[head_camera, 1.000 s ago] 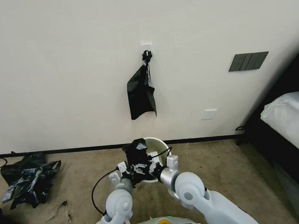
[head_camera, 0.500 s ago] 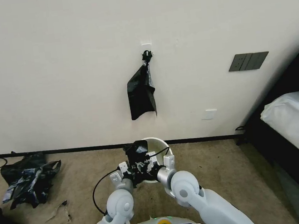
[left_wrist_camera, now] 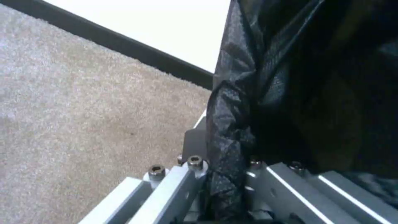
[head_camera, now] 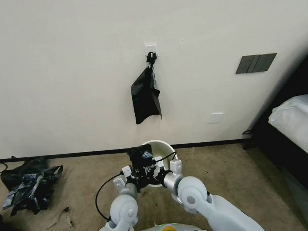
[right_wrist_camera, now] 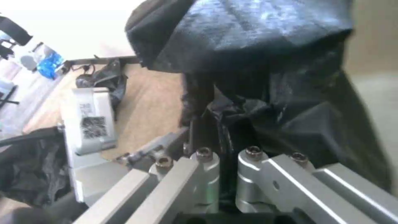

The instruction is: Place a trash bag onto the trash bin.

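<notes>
Arms glossy white with silver wrist cuffs; black cable loops off left forearm; silver tool linkages carry hex-socket screws.

trash bin point(head_camera: 164, 146): on carpet point(head_camera: 242, 172), against wall point(head_camera: 63, 66). trash bag point(head_camera: 139, 156): over bin's left rim, between left gripper point(head_camera: 138, 175) and right gripper point(head_camera: 153, 172). knotted bundle point(head_camera: 145, 96): on wall above bin. plastic pile point(head_camera: 30, 184): on carpet, far left.

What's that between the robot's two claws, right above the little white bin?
A crumpled black trash bag, pinched by both the left gripper and right gripper, held over the near rim of the trash bin. The head view shows this; both wrist views show plastic caught between closed fingers.
</notes>
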